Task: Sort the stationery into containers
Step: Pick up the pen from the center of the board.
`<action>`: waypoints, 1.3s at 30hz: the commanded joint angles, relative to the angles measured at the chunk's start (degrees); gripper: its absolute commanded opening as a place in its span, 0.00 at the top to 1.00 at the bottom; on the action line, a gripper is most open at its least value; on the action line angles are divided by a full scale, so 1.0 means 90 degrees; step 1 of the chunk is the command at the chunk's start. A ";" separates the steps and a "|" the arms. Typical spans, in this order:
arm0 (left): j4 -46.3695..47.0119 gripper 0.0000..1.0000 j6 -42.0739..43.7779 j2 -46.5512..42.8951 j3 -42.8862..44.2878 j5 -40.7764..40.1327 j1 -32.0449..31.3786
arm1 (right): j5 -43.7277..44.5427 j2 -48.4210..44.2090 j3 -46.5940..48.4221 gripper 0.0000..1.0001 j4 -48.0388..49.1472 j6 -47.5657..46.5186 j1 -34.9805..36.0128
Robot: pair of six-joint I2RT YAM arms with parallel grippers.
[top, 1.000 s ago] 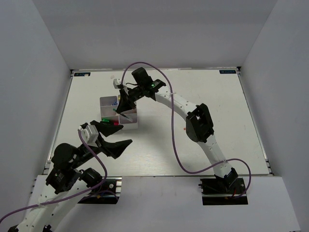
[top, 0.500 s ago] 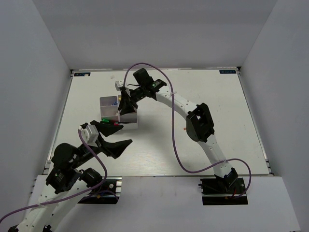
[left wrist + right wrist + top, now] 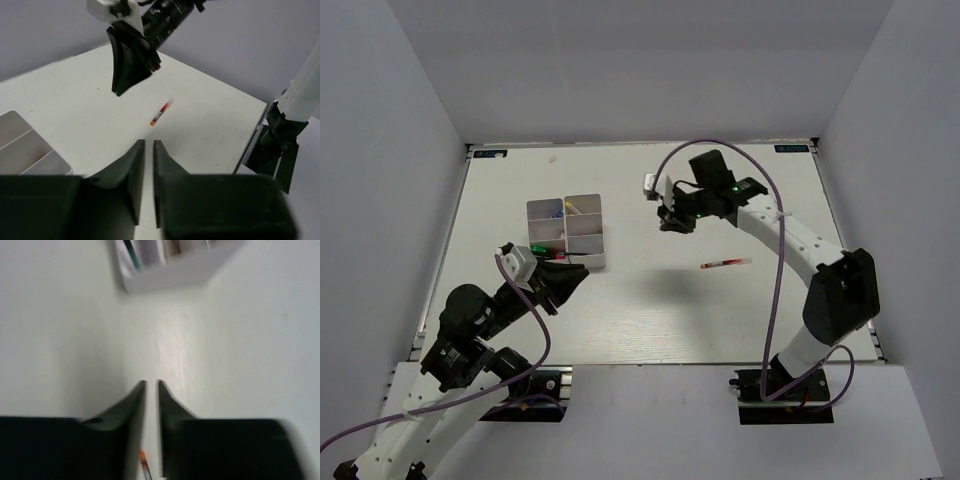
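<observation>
Both jaws clenched empty, red pen (image 3: 725,263) lying loose near right jaws, well apart from left jaws

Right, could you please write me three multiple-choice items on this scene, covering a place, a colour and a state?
1. Where is the pen? A on the table, right of the tray; B in the tray; C in a gripper.
2. What colour is it? A blue; B red; C black.
3. How is the right gripper? A wide open; B shut on the pen; C shut, empty.
Answers: 1 A, it lies on bare table; 2 B, red in the top view; 3 C, fingers nearly touching, nothing between.
</observation>
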 commanded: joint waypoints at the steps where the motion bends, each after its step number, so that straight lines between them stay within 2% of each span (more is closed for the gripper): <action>1: -0.0043 0.73 0.0012 0.0089 0.0107 -0.0089 0.0032 | 0.2018 -0.0281 -0.0875 0.70 -0.0006 -0.0739 -0.0316; 2: -0.0101 0.63 0.0012 0.0089 0.0107 -0.0089 0.0032 | 0.2178 -0.0301 -0.1022 0.65 -0.0153 -0.0828 -0.0395; 3: -0.0102 0.40 0.0012 0.0147 0.0165 -0.0147 0.0032 | 0.2373 -0.0282 -0.1081 0.56 -0.0367 -0.0984 -0.0560; 4: -0.0160 0.32 0.0012 0.0206 0.0166 -0.0147 0.0032 | 0.2453 -0.0185 -0.1130 0.53 -0.0533 -0.1111 -0.0610; 5: -0.0218 0.26 0.0012 0.0207 0.0166 -0.0273 0.0032 | 0.2724 0.0077 -0.1102 0.38 -0.1115 -0.1673 -0.0737; 10: -0.0219 0.25 0.0012 0.0265 0.0224 -0.0274 0.0032 | 0.3155 0.0382 -0.1267 0.33 -0.1083 -0.2088 -0.0777; 14: -0.0219 0.25 -0.0046 0.0197 0.0224 -0.0342 0.0032 | 0.3322 0.0451 -0.1355 0.38 -0.1150 -0.2401 -0.0787; 22: -0.0219 0.25 -0.0046 0.0197 0.0224 -0.0284 0.0032 | 0.3684 0.0606 -0.1766 0.38 -0.0965 -0.2675 -0.0835; 27: -0.0219 0.25 -0.0046 0.0197 0.0224 -0.0284 0.0032 | 0.3567 0.0793 -0.1746 0.41 -0.1160 -0.2655 -0.0845; 31: -0.0219 0.25 -0.0046 0.0197 0.0224 -0.0284 0.0032 | 0.3605 0.0832 -0.1882 0.41 -0.0907 -0.2655 -0.0836; 33: -0.0219 0.25 -0.0046 0.0197 0.0224 -0.0284 0.0032 | 0.3596 0.0978 -0.1883 0.43 -0.0847 -0.2646 -0.0845; 39: -0.0219 0.25 -0.0046 0.0197 0.0224 -0.0284 0.0032 | 0.3605 0.1213 -0.1863 0.58 -0.0974 -0.2665 -0.0816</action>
